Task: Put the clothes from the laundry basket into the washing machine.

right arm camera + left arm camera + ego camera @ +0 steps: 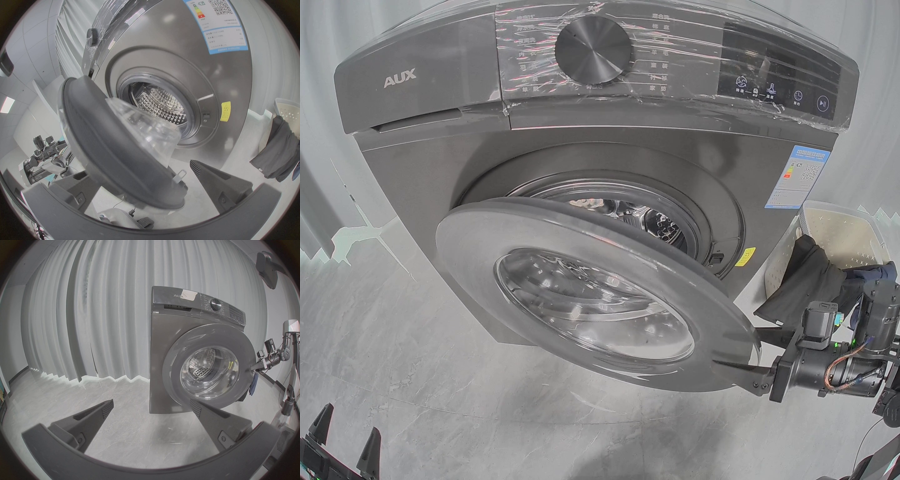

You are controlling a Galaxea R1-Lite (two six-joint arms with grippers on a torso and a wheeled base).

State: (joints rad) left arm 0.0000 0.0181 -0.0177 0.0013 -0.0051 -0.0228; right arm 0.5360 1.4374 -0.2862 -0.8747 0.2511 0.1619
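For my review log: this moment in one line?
door: half open | right pincer: open, at door rim | left pincer: open, low | clothes: over basket

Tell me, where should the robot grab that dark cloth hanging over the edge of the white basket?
Best at the fold where the dark cloth crosses the laundry basket rim, coming down from above. There it is doubled over the edge, so it can probably be pinched from both sides. The part hanging outside hangs down along the basket's side.

Right arm [831,369], 4 o'clock: dark grey casing, boxy module on top, coiled orange cable [842,365], small green light [836,342], possibly an indicator. Left gripper [351,420], 7 o'clock: dark tapered fingers [93,418], ribbed tips, one screw [223,438] each.
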